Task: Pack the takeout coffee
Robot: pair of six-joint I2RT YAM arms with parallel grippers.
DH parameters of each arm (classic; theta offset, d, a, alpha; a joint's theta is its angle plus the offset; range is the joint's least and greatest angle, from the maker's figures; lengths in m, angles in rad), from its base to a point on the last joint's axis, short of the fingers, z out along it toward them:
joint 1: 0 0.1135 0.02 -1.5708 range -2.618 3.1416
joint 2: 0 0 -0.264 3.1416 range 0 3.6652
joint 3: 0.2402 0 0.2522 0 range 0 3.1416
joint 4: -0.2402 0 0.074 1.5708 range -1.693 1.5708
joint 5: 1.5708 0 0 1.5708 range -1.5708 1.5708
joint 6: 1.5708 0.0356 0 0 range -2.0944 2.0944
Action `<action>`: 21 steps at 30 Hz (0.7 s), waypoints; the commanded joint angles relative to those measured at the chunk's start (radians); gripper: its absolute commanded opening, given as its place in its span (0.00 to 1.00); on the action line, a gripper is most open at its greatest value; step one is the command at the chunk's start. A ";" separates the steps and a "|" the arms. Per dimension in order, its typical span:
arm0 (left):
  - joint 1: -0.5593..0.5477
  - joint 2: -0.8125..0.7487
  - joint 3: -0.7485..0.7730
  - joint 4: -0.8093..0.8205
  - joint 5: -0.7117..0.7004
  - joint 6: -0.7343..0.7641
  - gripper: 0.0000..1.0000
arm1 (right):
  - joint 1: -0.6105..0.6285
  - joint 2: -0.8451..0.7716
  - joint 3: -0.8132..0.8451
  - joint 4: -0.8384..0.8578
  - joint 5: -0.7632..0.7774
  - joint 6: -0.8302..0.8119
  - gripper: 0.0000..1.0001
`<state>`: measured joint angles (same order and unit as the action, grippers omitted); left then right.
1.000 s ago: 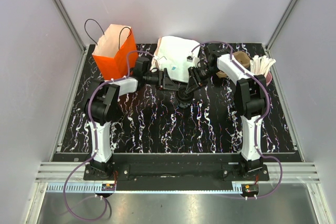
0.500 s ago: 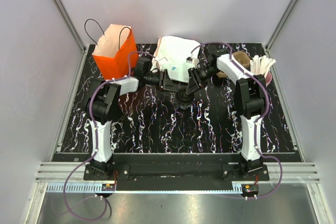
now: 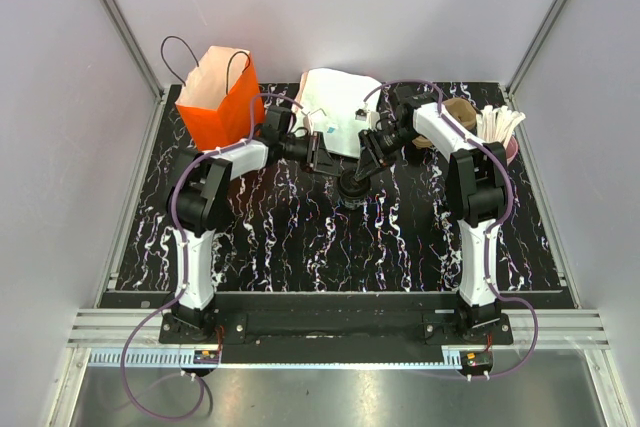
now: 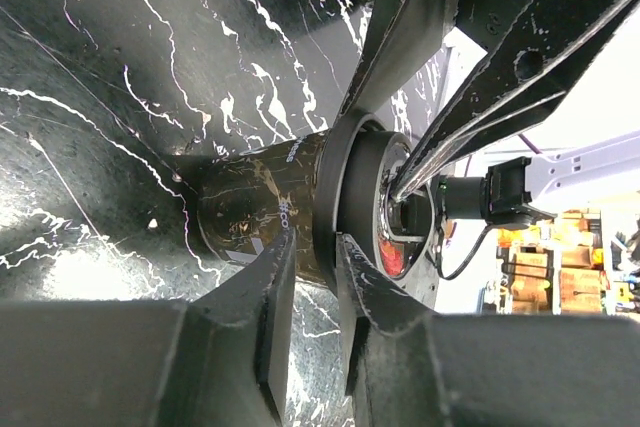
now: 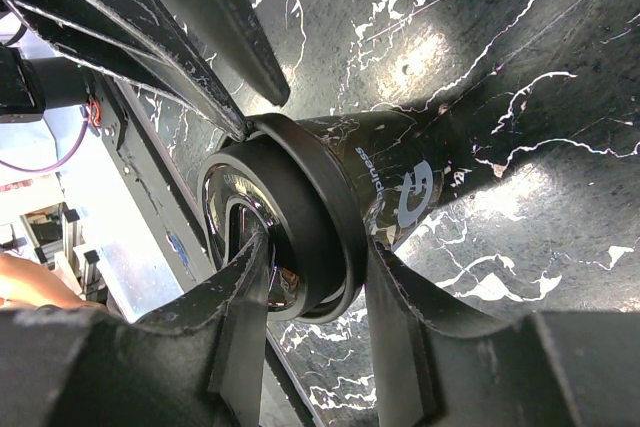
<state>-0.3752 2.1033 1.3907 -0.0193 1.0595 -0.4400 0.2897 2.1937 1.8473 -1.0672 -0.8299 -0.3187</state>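
The takeout coffee (image 3: 352, 187), a small black cup with a black lid (image 4: 352, 197), stands upright mid-table between both arms. My right gripper (image 5: 315, 247) is shut on its top, with one finger on the lid's glossy face and the other under the lid's rim against the printed wall (image 5: 400, 187). My left gripper (image 4: 315, 247) reaches in from the opposite side. Its jaws are narrow, and their tips pinch the lid's rim where it meets the cup wall (image 4: 250, 217). In the top view the left gripper (image 3: 328, 165) and the right gripper (image 3: 364, 169) meet over the cup.
An orange paper bag (image 3: 215, 97) with handles stands open at the back left. A white bag (image 3: 335, 107) lies flat behind the grippers. A brown cup (image 3: 456, 113) and a pink cup of white sticks (image 3: 502, 129) stand at the back right.
My left gripper's jaws have narrowed onto the lid's rim, and the arm has shifted slightly right. The right arm and the cup have stayed put.
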 commanded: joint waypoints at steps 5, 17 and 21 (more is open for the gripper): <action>-0.039 0.103 0.014 -0.189 -0.219 0.161 0.21 | 0.023 0.009 -0.037 0.007 0.075 -0.045 0.18; 0.018 -0.009 0.025 -0.071 -0.084 0.069 0.59 | 0.028 0.018 -0.008 -0.037 0.049 -0.117 0.17; 0.018 -0.022 0.042 -0.087 -0.079 0.075 0.59 | 0.038 0.035 0.045 -0.102 0.035 -0.172 0.16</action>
<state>-0.3664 2.1159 1.4292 -0.1265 1.0210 -0.3756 0.2924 2.1914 1.8526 -1.0954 -0.8326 -0.3870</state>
